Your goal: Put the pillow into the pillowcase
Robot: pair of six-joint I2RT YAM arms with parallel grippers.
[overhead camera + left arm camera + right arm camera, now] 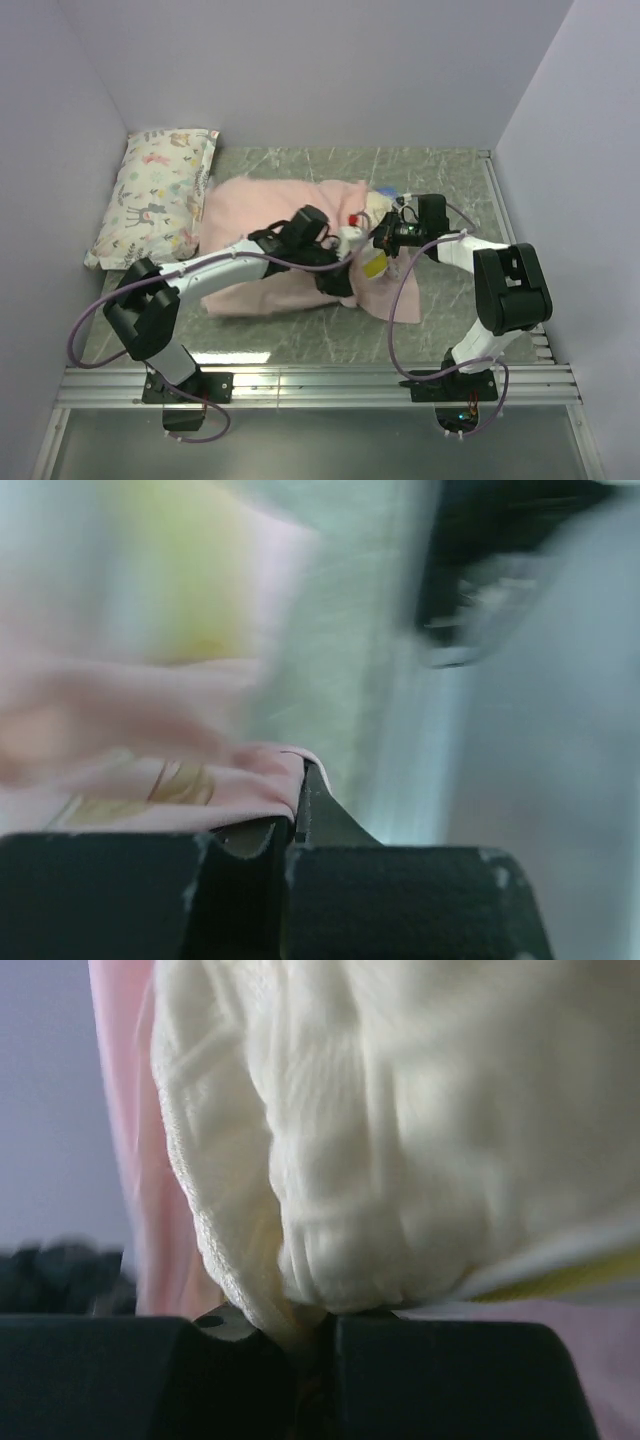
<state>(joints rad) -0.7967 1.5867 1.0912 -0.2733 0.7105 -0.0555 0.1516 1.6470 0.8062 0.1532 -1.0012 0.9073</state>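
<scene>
Pillowcase (265, 215): pink face up, spread at frame centre on table (450, 175).
Pillow (377, 203): cream end showing at pillowcase's right edge, centre-right of frame.
Left gripper (297, 815): jaws clenched on pink pillowcase hem.
Right gripper (305, 1332): jaws pinching fold of cream pillow.
Printed pillow (160, 195): upper left, table corner.

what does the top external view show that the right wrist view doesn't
Only the top external view shows both arms, the left gripper, the pillowcase spread over the table, and a printed white pillow at the back left. Only the right wrist view shows, close up, the right gripper pinching the cream cover of the pillow, with its yellow band. Both show the pillow beside pink pillowcase fabric.
</scene>
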